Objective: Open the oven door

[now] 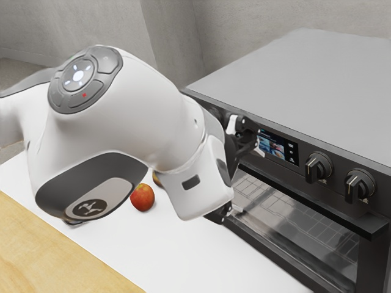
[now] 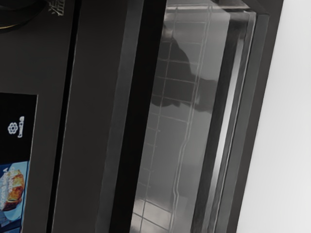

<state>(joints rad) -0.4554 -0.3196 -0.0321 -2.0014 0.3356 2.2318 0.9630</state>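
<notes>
One oven door (image 1: 369, 262) stands shut at the exterior view's right, in the front of the oven. Its dark handle (image 1: 342, 212) runs along its upper edge, and below that a glass window (image 1: 305, 229) lets a wire rack (image 2: 172, 115) show inside. The end effector (image 1: 249, 182) is right in front of the door, near the end of the handle closer to the arm. Its fingers are set wide, one up by the display and the other lower, by the window; nothing is held between them. I cannot tell whether either one touches the oven. Above the handle, the control panel (image 2: 29, 58) carries the lit display (image 1: 278, 146) and, beside it, two dark knobs (image 1: 318, 166). Over all that lies the oven's flat grey top (image 1: 305, 79). The oven stands on the white tabletop (image 1: 165, 250), where a red apple (image 1: 142, 197) sits just beside my arm (image 1: 116, 122) in the exterior view. Another round fruit (image 1: 157, 178), mostly hidden, shows behind the arm. A wooden surface (image 1: 49, 256) borders the white one at the exterior view's lower left, and grey walls (image 1: 214, 24) rise behind.
</notes>
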